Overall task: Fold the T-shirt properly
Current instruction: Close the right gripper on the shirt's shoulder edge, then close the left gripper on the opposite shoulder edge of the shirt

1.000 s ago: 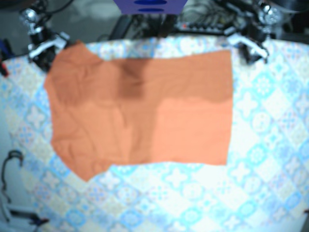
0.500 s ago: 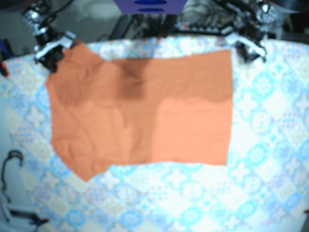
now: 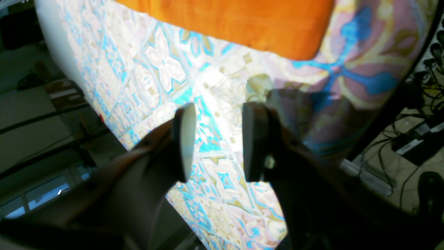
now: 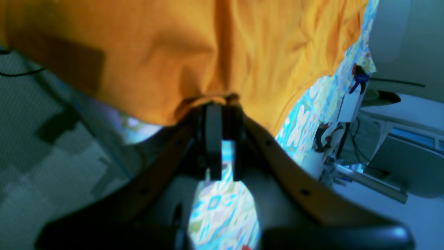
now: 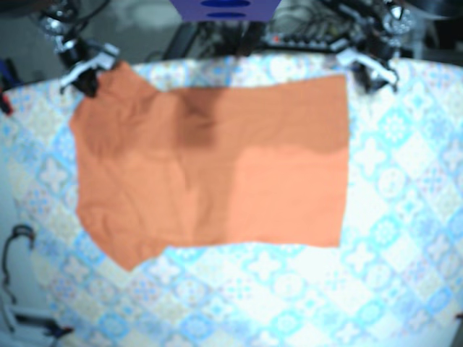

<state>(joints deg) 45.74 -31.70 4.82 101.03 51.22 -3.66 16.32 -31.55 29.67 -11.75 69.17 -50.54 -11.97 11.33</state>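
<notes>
An orange T-shirt (image 5: 217, 159) lies spread flat on the patterned tablecloth, one sleeve sticking out at the lower left. My right gripper (image 5: 88, 69) sits at the shirt's back left corner. In the right wrist view this gripper (image 4: 223, 104) is shut, with a fold of the shirt (image 4: 173, 45) pinched at its tips. My left gripper (image 5: 369, 69) hovers just off the shirt's back right corner. The left wrist view shows it (image 3: 216, 139) open above bare cloth, nothing between its fingers, and the shirt's corner (image 3: 236, 24) a little beyond them.
The blue-patterned tablecloth (image 5: 289, 289) covers the table out to its edges. Cables and electronics (image 5: 304, 32) crowd the space behind the back edge. A dark cable loop (image 5: 14, 238) hangs off the left side. A blue clamp (image 4: 359, 78) holds the tablecloth's edge.
My right gripper has moved a little to the right and closed on the shirt's back left corner. The left gripper has hardly moved.
</notes>
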